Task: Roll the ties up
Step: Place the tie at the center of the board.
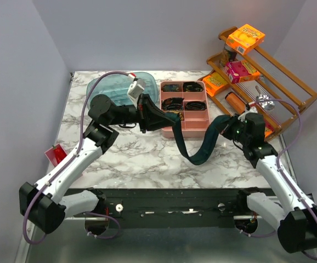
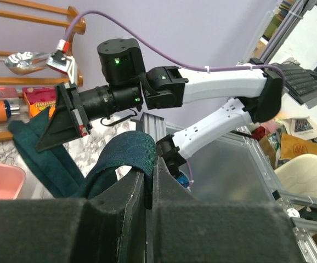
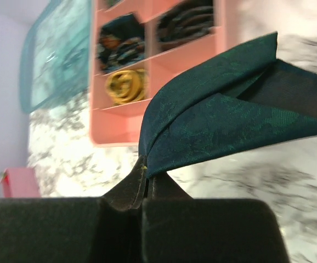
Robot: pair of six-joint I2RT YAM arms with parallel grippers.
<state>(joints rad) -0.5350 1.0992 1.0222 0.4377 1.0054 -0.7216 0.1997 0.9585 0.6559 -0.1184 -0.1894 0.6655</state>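
A dark teal-green tie (image 1: 199, 153) hangs in a sagging loop between my two grippers above the marble table. My left gripper (image 1: 159, 116) is shut on one end of it; in the left wrist view the fabric (image 2: 126, 150) folds over the closed fingertips. My right gripper (image 1: 230, 125) is shut on the other end; in the right wrist view the tie (image 3: 224, 123) fans out from the closed fingertips. Rolled ties, dark ones (image 1: 174, 103) and a gold one (image 3: 126, 86), sit coiled in a pink divided tray (image 1: 194, 125).
A teal transparent lid (image 1: 114, 87) lies at the back left of the table. A wooden rack (image 1: 268, 87) with orange and pink boxes and a spoon stands at the back right. A small red object (image 1: 55, 154) lies at the left table edge.
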